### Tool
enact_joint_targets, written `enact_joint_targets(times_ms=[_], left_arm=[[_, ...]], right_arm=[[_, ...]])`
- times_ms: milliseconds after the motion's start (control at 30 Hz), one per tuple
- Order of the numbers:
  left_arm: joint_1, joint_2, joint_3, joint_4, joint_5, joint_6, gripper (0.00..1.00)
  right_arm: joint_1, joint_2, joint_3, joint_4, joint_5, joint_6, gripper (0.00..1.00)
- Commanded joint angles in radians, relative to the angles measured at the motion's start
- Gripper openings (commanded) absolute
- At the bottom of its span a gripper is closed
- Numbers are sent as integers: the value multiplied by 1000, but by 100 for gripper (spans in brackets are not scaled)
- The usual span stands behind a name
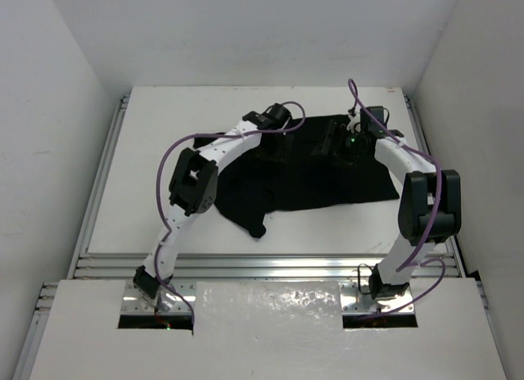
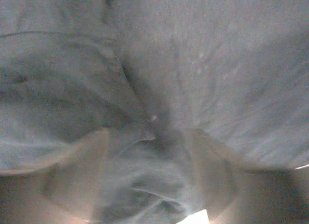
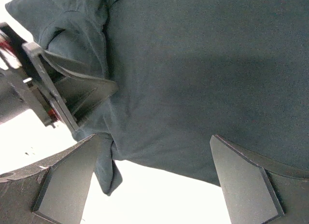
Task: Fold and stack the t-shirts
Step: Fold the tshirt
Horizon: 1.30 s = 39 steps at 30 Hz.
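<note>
From the near left, the left arm (image 1: 196, 179) reaches across the white worktop (image 1: 147, 159) to the far middle. There the left gripper (image 2: 148, 137) is down on the far left part of the black t-shirt (image 1: 327, 179). Its wrist view is blurred and filled with dark cloth. The jaws show as two pale shapes set apart with a bunched fold between them, but I cannot tell whether they pinch that fold.

The t-shirt lies spread and rumpled across the far centre and right of the worktop, with one part trailing toward the near edge on its left side.

Further right, the right arm (image 1: 426, 204) bends up from its base and over to the far right part of the shirt. The right gripper (image 3: 154, 142) hangs low over the cloth, its jaws spread wide and gripping nothing. The shirt's edge runs between them, with white worktop showing below it. At the left of that wrist view the left gripper shows with cloth gathered against it.
</note>
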Motion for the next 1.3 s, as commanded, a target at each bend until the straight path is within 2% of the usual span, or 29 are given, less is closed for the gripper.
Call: enact_joint_targets(times_ms=[0,33,67,167,300,433,467,533,567,600,633,667,700,733,767,900,933,1000,1033,1100,1200,1267], left_arm=[[-11,-20,89,10,-46,-19,75],[-6,-39,85,15,-63,-25,91],[-3,-60,63,21,-114,-34,100],[52,-167,-30,76,-230,-117,100],[214,-276,-181,163,-281,-260,100],[325,-226,-195,173,-285,-329,100],[340,-215,-196,191,-281,-341,95],[374,-177,-199,203,-264,-358,88],[382,-165,-199,223,-247,-361,53],[391,-136,-201,243,-239,-361,24],[392,-120,-201,243,-232,-360,21],[394,-91,-196,261,-219,-348,13],[394,-79,-186,262,-215,-346,11],[396,-68,-182,262,-212,-346,10],[397,-50,-181,266,-204,-344,10],[406,9,-134,252,-207,-334,9],[408,28,-104,202,-216,-332,7],[417,97,-10,141,-251,-337,4],[423,120,24,87,-262,-337,0],[438,173,89,56,-276,-328,0],[471,220,150,27,-294,-311,0],[494,231,166,48,-288,-285,0]], right_arm=[[8,-9,16,34,-22,-17,99],[8,-1,26,40,-27,-20,99],[8,8,33,50,-30,-29,99],[7,51,78,69,-23,-56,99],[-6,182,211,44,48,-106,99],[-70,389,429,28,48,-93,95],[-82,423,467,8,74,-106,94],[-89,500,620,-25,89,-132,86],[-93,581,669,-60,86,-153,81],[-96,638,757,-73,79,-171,67],[-96,638,780,-64,77,-176,62],[-102,658,793,-50,71,-176,58],[-105,660,802,-41,56,-178,54],[-108,655,794,-12,53,-181,28],[-116,648,784,2,63,-175,17],[-164,673,768,2,129,-130,16],[-177,689,777,-24,145,-136,15],[-185,733,808,-62,213,-141,0],[-191,744,813,-88,276,-136,0],[-219,761,807,-108,309,-112,0],[-240,813,874,-229,341,-92,0],[-242,795,809,-239,352,-94,0]])
